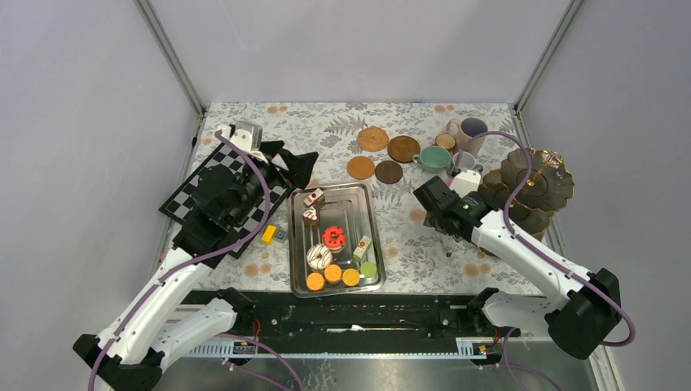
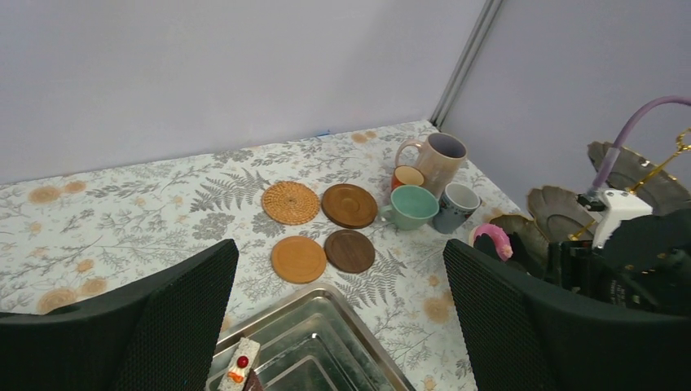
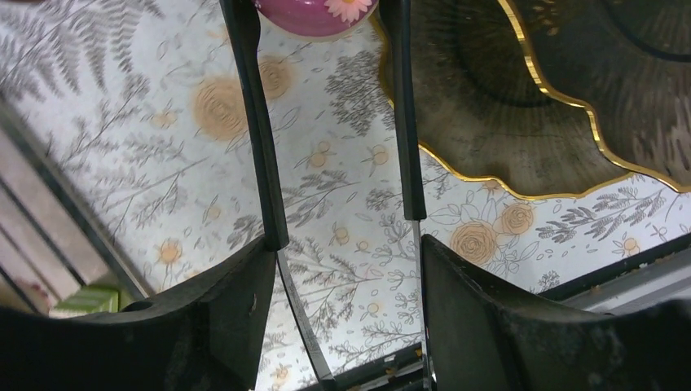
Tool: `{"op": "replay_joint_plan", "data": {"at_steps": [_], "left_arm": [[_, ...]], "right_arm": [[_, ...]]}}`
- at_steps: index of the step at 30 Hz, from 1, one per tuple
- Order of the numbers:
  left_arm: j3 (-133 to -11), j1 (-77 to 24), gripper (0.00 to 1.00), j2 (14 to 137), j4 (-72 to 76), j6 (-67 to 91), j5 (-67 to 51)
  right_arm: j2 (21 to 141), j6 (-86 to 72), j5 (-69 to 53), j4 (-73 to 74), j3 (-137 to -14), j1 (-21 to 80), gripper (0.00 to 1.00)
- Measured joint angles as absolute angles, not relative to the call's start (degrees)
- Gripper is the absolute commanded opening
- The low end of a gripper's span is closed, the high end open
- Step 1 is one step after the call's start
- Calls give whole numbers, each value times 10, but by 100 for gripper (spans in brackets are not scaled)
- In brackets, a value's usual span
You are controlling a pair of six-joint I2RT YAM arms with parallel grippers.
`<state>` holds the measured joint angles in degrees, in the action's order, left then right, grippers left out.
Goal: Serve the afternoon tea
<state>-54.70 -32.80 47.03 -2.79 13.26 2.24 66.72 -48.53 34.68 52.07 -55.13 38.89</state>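
While right hand (image 3: 322,41) pinches pink donut (image 3: 314,12) beside stand (image 3: 505,106), left hand (image 2: 338,269) gapes wide, empty.

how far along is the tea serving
Nothing looks served yet: the dark three-tier stand looks bare, and the four mugs stand off the round brown coasters. In hand: the right claw holds black tongs gripping a pink donut beside the stand. Left: the other toy pastries in the rectangular steel tray, and the mugs.

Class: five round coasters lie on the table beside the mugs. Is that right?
Not quite. Four coasters, not five, lie on the table beside the mugs. The left wrist view shows them plainly.
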Motion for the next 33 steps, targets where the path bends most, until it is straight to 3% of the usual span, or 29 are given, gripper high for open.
{"op": "replay_joint_plan", "data": {"at_steps": [13, 33], "left_arm": [[-547, -343, 99, 441, -16, 150, -1], [-547, -366, 99, 435, -16, 149, -1]], "right_arm": [[683, -588, 369, 434, -463, 296, 62], [703, -597, 384, 327, -429, 207, 63]]}}
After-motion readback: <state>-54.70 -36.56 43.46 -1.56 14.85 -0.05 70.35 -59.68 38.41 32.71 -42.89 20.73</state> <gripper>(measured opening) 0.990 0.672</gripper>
